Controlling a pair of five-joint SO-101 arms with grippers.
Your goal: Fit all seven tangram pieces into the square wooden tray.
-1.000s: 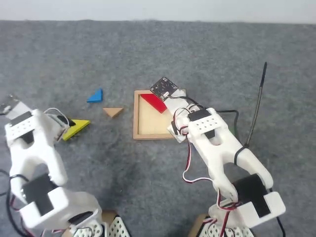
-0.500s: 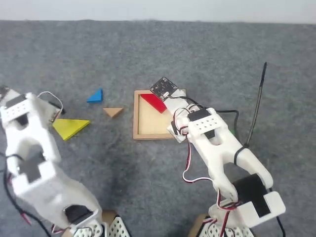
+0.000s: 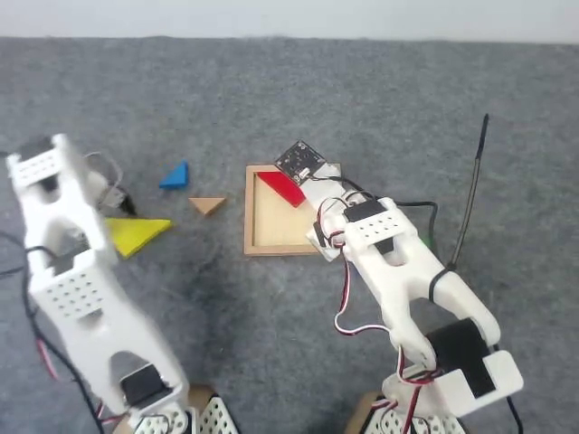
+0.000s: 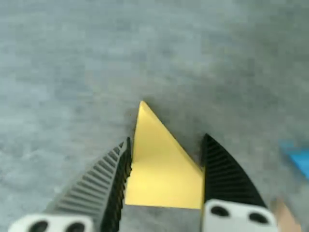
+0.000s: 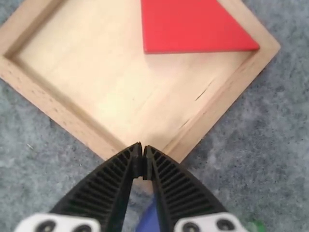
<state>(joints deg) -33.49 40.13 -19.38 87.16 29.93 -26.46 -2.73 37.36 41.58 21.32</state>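
Note:
The square wooden tray [image 3: 251, 217] lies mid-table with a red triangle [image 3: 280, 188] in its far part. A yellow triangle [image 3: 140, 235], a blue triangle [image 3: 175, 175] and a small tan triangle [image 3: 207, 205] lie on the carpet left of it. My left gripper [image 4: 166, 140] is down at the table, part shut around the yellow triangle [image 4: 161, 169], one finger on each side; from above the left gripper [image 3: 119, 201] is just beyond that piece. My right gripper [image 5: 142, 162] is shut and empty at a corner of the tray [image 5: 58, 111], the red triangle [image 5: 193, 26] beyond it.
The right arm [image 3: 371, 231] covers the tray's right side. A bluish piece [image 5: 147, 220] shows under the right gripper's fingers, a bit of green [image 5: 253, 224] beside it. A thin black cable [image 3: 470, 190] rises at the right. Grey carpet [image 3: 226, 298] lies open in front.
The left arm has partly closed its gripper around the yellow triangle, which stays on the carpet almost where it was. The right arm has kept still.

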